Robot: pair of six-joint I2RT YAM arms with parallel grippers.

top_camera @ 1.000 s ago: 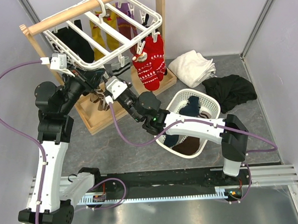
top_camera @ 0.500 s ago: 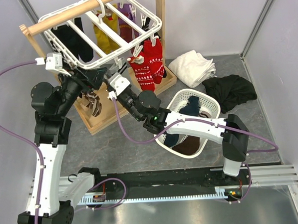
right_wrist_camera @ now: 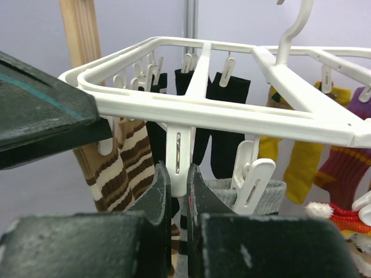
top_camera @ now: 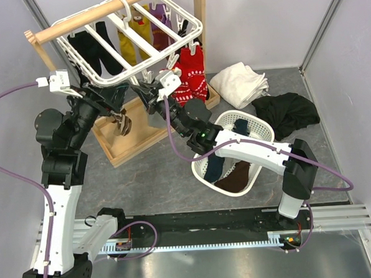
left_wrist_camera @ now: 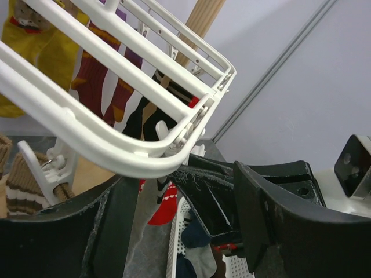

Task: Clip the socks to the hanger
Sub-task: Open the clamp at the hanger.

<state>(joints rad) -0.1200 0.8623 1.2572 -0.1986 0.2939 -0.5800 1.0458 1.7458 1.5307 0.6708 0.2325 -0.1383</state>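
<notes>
The white slatted hanger (top_camera: 127, 39) hangs from the wooden rail, its near rim (right_wrist_camera: 220, 113) running across the right wrist view. My right gripper (right_wrist_camera: 178, 188) is shut on a white clip peg (right_wrist_camera: 177, 147) under that rim. The neighbouring peg (right_wrist_camera: 255, 176) holds a grey sock (right_wrist_camera: 272, 194) by its cuff. The red socks (top_camera: 191, 76) with white pattern hang clipped at the hanger's right corner. My left gripper (left_wrist_camera: 185, 226) is open and empty just below the hanger's corner (left_wrist_camera: 191, 130), with the right arm's black fingers between its jaws.
Black (right_wrist_camera: 229, 110), yellow (right_wrist_camera: 301, 156) and brown-striped (right_wrist_camera: 116, 168) socks also hang from the frame. The wooden stand's tray (top_camera: 142, 141) lies beneath. A white lattice basket (top_camera: 263, 132) of socks, a white cloth (top_camera: 238, 83) and a black cloth (top_camera: 290, 112) lie to the right.
My left gripper has opened and barely moved. My right gripper has closed on the peg and moved up and to the right under the hanger, which has swung slightly.
</notes>
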